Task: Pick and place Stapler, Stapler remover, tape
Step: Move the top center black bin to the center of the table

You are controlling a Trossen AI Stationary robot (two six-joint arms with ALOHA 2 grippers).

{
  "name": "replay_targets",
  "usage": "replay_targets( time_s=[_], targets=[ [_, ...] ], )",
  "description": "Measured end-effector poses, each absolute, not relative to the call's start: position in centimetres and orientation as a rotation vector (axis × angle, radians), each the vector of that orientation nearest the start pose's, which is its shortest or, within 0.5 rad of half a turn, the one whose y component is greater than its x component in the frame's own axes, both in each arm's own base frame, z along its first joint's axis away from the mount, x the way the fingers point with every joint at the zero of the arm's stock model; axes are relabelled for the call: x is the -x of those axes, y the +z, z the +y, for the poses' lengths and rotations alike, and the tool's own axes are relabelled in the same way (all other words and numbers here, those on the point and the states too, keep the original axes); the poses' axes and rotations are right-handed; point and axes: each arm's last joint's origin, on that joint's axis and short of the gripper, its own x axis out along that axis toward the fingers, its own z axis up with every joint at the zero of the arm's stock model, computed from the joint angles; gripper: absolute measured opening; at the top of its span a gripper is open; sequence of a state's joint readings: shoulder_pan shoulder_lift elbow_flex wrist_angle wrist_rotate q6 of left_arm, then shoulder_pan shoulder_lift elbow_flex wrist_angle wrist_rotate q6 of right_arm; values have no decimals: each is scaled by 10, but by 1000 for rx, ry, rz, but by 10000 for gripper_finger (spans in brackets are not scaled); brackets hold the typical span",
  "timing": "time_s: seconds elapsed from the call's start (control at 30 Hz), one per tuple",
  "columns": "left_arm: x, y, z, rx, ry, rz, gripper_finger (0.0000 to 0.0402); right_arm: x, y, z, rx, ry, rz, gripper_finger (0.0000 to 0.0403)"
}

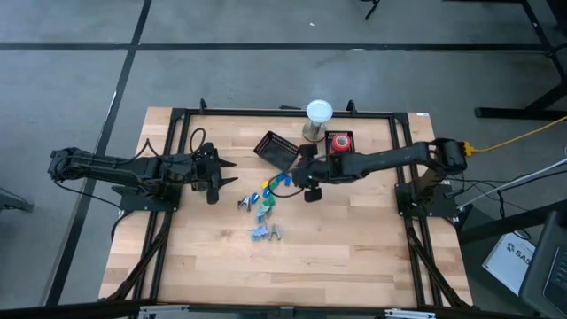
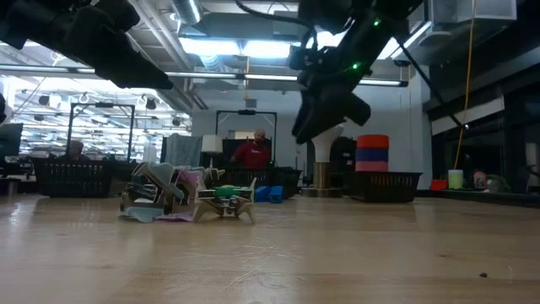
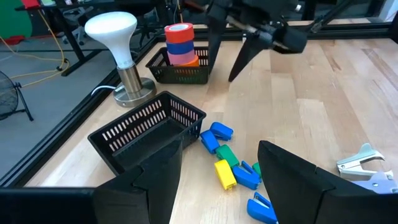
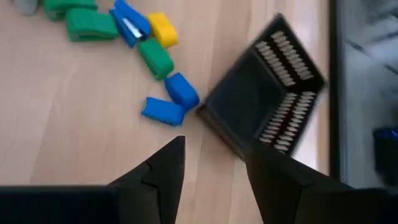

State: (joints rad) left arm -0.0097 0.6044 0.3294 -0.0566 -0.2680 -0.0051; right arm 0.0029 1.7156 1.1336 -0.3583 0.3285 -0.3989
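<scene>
Small blue, green and yellow staplers [image 1: 267,192] lie in a loose heap mid-table, also clear in the left wrist view [image 3: 225,160] and the right wrist view [image 4: 155,56]. Metal stapler removers [image 1: 265,232] lie nearer the front edge [image 2: 187,199]. Stacked tape rolls [image 3: 180,45] stand in a black basket [image 1: 339,142] at the far side. My right gripper [image 4: 211,180] hovers open above the table [image 1: 306,184], between the staplers and an empty black basket [image 1: 275,149]. My left gripper [image 3: 221,186] waits open at the left [image 1: 229,175], raised off the table.
A white-headed lamp [image 1: 319,112] stands at the far edge beside the tape basket. The empty basket [image 4: 268,92] lies askew, close to the staplers. Black frame rails [image 1: 168,221] run along the table's left and right sides. Bare wood [image 1: 354,257] lies at the front right.
</scene>
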Motion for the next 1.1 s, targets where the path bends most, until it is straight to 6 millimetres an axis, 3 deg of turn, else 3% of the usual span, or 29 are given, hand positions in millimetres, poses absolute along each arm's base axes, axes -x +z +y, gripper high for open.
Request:
replay_targets(
  time_s=[0.57,0.77,1.1],
  targets=[
    [-145,214,6,-41,257,329,210,-374,159,-50,715,-40,1025,170],
    [-145,214,6,-41,257,329,210,-375,151,-51,705,-21,1040,170],
    [-145,214,6,-41,257,329,210,-370,146,-47,527,27,1066,170]
  ],
)
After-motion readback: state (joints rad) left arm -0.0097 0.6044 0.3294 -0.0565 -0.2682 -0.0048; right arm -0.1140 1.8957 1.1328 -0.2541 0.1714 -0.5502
